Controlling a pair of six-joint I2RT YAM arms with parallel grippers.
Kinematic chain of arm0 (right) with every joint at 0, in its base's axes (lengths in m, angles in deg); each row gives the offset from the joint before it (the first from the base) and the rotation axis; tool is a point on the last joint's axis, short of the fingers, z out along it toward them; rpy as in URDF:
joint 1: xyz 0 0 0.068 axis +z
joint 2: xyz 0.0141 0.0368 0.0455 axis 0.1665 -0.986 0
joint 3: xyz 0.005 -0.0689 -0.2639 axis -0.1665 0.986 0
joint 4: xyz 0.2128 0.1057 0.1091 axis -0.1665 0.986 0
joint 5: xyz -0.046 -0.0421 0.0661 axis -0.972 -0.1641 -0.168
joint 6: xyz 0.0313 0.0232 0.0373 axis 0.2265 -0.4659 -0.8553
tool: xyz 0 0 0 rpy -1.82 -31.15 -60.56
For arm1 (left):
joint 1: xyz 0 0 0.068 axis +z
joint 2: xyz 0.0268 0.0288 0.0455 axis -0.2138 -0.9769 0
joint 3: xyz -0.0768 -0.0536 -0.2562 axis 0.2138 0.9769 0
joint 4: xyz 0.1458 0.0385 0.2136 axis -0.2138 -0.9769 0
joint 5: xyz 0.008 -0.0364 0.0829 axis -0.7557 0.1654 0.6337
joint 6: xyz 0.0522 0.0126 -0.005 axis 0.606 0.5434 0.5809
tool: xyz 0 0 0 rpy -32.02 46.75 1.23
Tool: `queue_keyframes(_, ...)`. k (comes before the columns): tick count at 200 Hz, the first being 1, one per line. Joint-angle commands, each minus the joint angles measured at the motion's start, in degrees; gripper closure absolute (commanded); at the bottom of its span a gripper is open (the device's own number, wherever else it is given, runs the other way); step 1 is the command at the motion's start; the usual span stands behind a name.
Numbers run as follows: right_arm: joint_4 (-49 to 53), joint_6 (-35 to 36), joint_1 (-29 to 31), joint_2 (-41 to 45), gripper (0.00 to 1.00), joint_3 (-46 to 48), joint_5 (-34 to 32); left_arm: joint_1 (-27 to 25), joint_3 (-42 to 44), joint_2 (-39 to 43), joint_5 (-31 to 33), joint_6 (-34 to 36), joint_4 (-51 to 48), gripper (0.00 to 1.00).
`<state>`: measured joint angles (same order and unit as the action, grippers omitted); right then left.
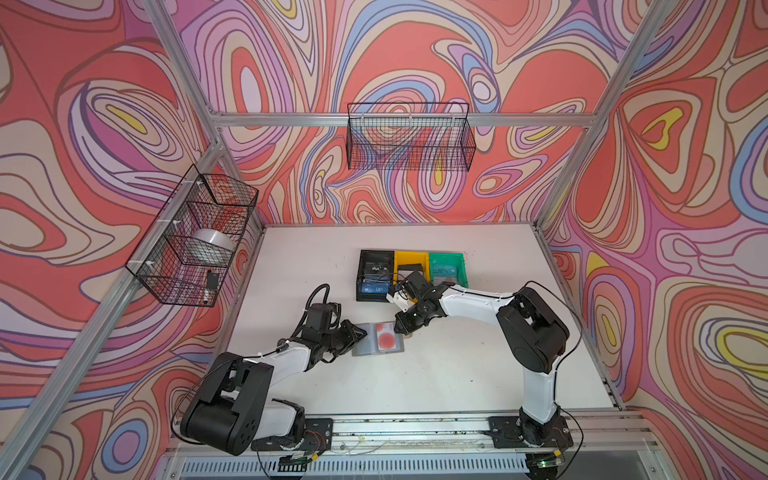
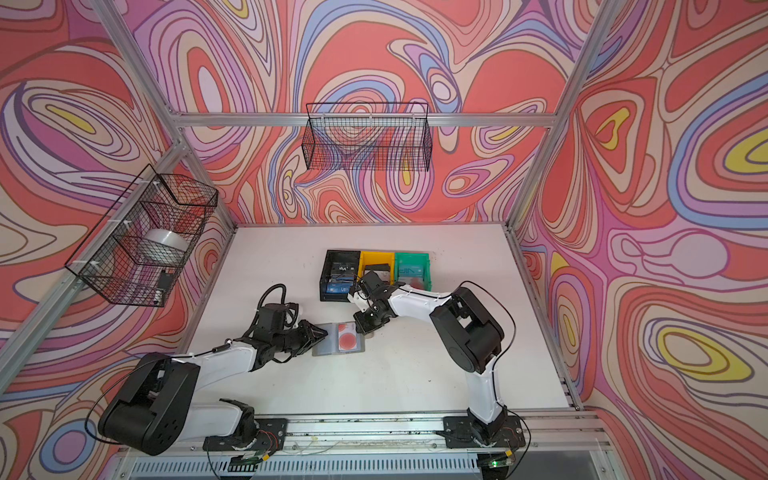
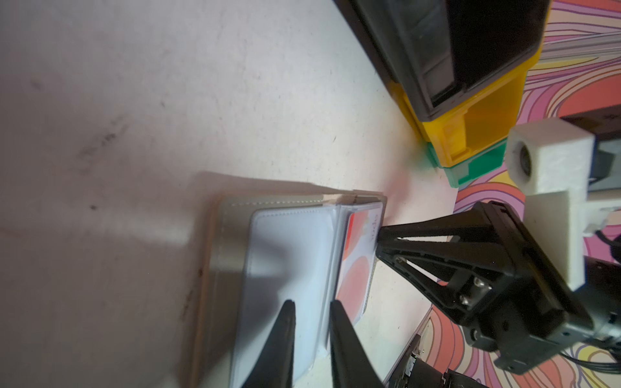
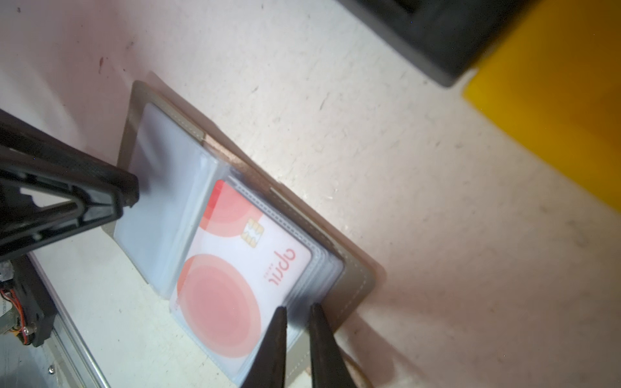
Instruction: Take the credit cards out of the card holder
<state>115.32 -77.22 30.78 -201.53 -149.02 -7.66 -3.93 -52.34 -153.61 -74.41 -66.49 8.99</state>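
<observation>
My L gripper (image 3: 312,304), slightly apart, pins card holder (image 3: 228,242). R gripper (image 4: 298,306) at pale card (image 4: 218,295) edge, can't tell if clamped. Next: pinch, slide out.

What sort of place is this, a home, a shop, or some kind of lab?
Most likely a robotics lab cell, not a home. A left arm and right arm are bolted to a rail at a white table. An aluminium frame carries swirl-printed walls and wire baskets.

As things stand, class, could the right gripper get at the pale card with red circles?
Probably yes: the right gripper sits beside the pale card in the open card holder; only a clear sleeve covers it.
</observation>
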Motion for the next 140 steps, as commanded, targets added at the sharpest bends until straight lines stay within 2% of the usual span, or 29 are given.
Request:
queue_keyframes(1,-0.52,-0.7,0.18,-1.93,0.83,-0.22,1.22,-0.64,-0.03,-1.18,-0.45,-0.71,2.38,0.78)
queue_keyframes(140,-1.49,-1.42,1.3,-3.4,0.83,-0.48,2.21,-1.99,0.81,-4.73,-0.89,-2.12,7.45,0.77)
